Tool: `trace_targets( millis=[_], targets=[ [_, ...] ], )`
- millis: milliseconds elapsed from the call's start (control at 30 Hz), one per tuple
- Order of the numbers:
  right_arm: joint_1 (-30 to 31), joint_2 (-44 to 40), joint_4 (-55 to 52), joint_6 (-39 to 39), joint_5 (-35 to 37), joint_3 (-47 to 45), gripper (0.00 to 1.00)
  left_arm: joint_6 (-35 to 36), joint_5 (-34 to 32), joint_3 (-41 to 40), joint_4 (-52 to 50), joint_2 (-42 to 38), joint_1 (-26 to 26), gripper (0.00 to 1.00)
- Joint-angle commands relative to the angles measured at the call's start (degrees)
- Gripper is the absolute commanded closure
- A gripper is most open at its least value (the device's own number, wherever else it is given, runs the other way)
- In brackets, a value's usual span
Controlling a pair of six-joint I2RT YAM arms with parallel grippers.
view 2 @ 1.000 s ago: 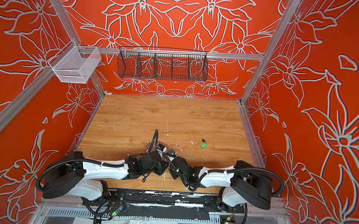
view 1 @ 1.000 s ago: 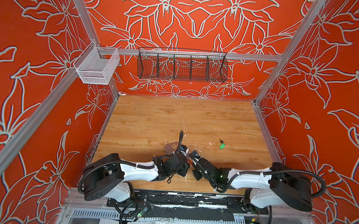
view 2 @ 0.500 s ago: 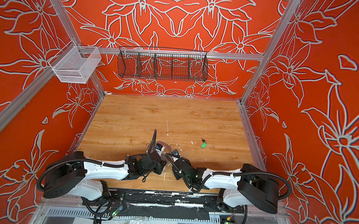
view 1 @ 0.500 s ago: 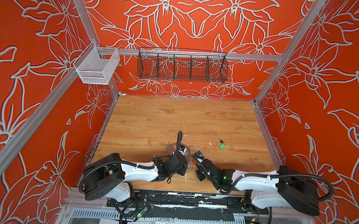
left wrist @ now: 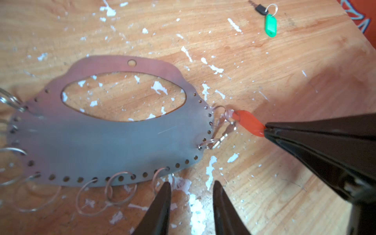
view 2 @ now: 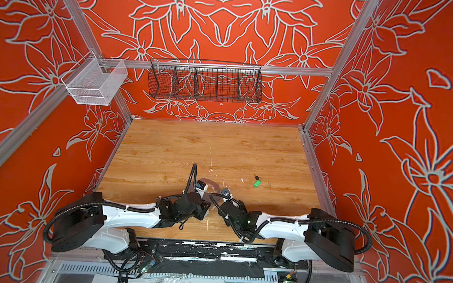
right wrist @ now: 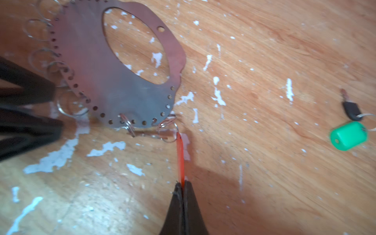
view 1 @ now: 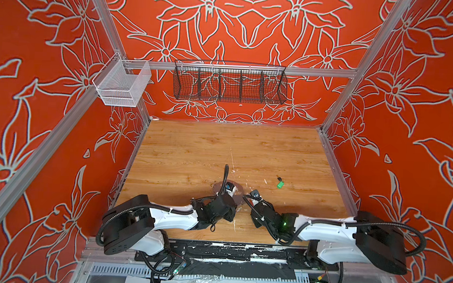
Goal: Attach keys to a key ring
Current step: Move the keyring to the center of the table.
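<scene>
Right wrist view shows the right gripper pressed together on one end of the orange-red tag. The tag stands on edge, and its far end meets a small wire split ring at the rim of the key ring. Whether that ring passes through a hole in the rim cannot be told.

The key ring is a flat grey oval plate with an oval cut-out and a row of small holes along its edge. It lies flat on the wooden table, which is speckled with white paint flecks.

Seen from the left wrist, the left gripper has its jaws spread with nothing between them. Its tips are just beside the plate's rim, near another split ring.

In both top views the key ring sits mid-table toward the 6 o'clock edge, partly under the left wrist. The green-tagged key lies between 2 and 3 o'clock of it, well apart from both grippers.
</scene>
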Motion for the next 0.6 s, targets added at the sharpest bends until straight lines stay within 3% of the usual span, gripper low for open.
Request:
trace_targets(
  millis=[0,167,333,367,433,567],
  targets=[
    [0.1,-1.1,-3.9,2.1,4.8,1.4,1.0,13.1,0.5,0.2,1.8,-2.8,-0.3,0.61],
    [-0.8,-0.6,-4.0,3.6,6.2,1.0,1.0,34.4,7.9,4.9,-2.4,-2.5,0.3,0.47],
    [-2.2,0.7,-3.2,3.9,5.0,0.8,0.98,39.3,17.9,7.6,-2.8,0.0,6.1,0.49],
    [-2.5,0.7,-3.2,3.9,4.9,0.8,0.88,39.8,20.9,6.9,-1.3,-0.3,7.3,0.49],
    [-3.1,0.3,-3.0,3.9,4.7,0.5,0.78,41.2,25.7,5.8,1.1,-0.9,8.9,0.49],
    [-4.4,-2.8,-1.1,3.3,3.6,-1.5,0.73,47.2,30.3,6.1,-0.7,-1.6,9.5,0.54]
  ],
)
